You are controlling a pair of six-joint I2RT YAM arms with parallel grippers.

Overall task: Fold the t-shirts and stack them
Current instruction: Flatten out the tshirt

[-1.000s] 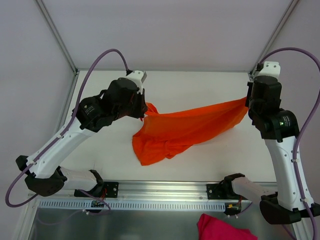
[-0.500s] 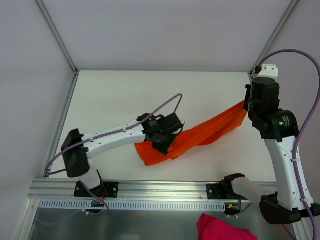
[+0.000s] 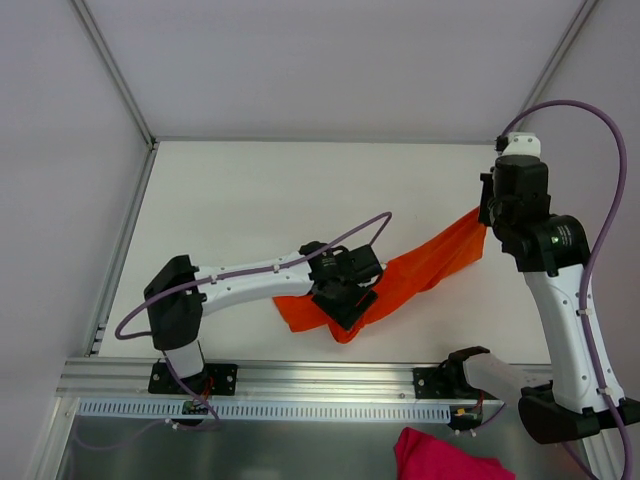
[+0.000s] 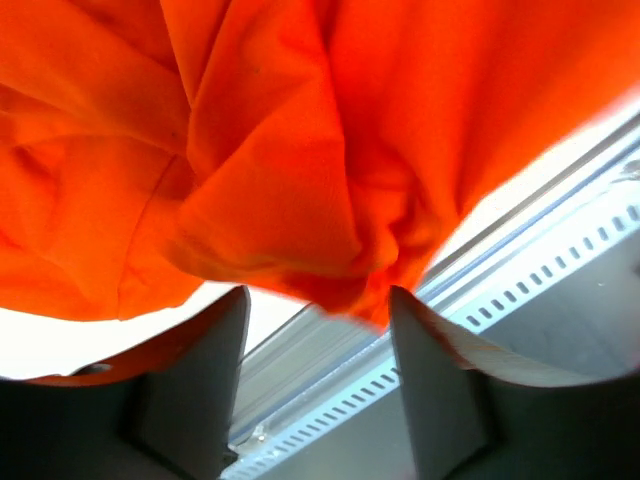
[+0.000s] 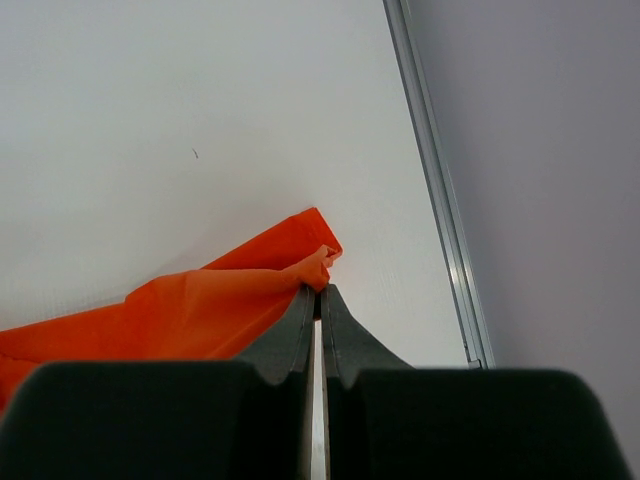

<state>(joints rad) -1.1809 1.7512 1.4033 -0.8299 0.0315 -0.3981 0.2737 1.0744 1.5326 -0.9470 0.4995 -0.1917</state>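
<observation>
Bright orange soft fabric t-shirt (image 3: 430,262) strung across near-right part of white table (image 3: 250,200); right gripper (image 5: 320,290) pressed together on its far-right corner; left gripper (image 4: 318,297) spread apart, bunched near-left end just beyond its bare tips, beside aluminium rail (image 3: 320,375)

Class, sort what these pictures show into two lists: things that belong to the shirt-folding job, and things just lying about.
Belongs to the job:
orange t-shirt, pulled out long
right gripper, shut on one corner of it
left gripper, open at its bunched end

Just lying about:
magenta cloth, at the near edge of the top view, touched by neither arm
</observation>
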